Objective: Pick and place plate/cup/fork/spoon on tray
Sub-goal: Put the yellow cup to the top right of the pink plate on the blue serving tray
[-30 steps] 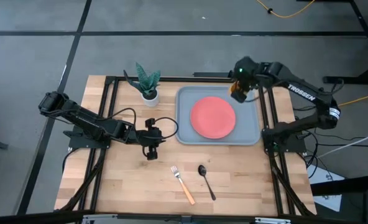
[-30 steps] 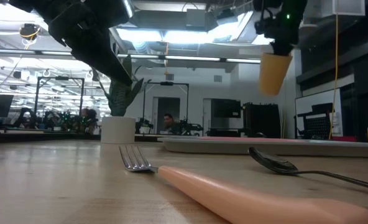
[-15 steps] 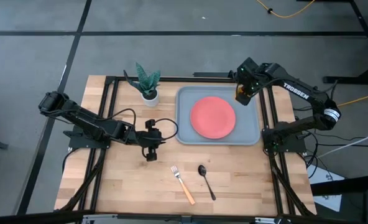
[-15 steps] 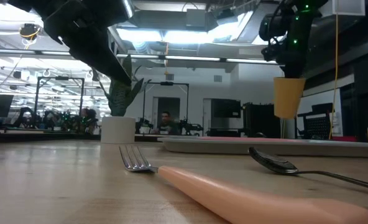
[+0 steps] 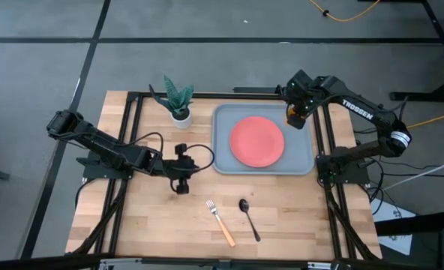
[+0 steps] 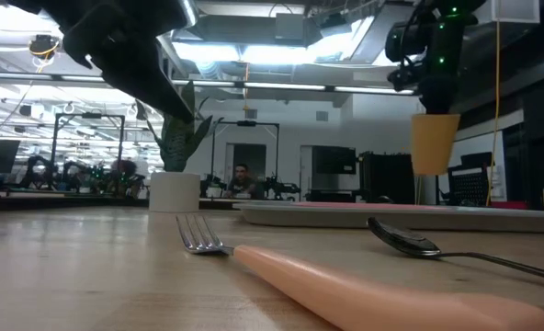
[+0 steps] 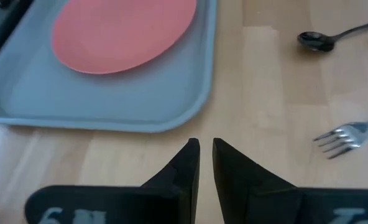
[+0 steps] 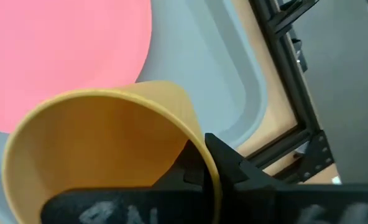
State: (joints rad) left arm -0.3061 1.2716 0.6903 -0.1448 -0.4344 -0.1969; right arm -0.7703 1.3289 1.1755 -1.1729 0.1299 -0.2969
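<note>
The right gripper (image 5: 295, 112) grips the yellow cup (image 6: 435, 142) by its rim, holding it in the air above the far right corner of the tray (image 5: 226, 161). The red plate (image 5: 256, 141) lies flat in the tray's middle. The fork (image 5: 220, 221) and the dark spoon (image 5: 248, 217) lie side by side on the wooden table (image 5: 154, 225), near its front edge. The left gripper (image 5: 180, 184) hovers left of the tray, fingers nearly together and empty. A potted plant (image 5: 178, 100) stands at the back.
</note>
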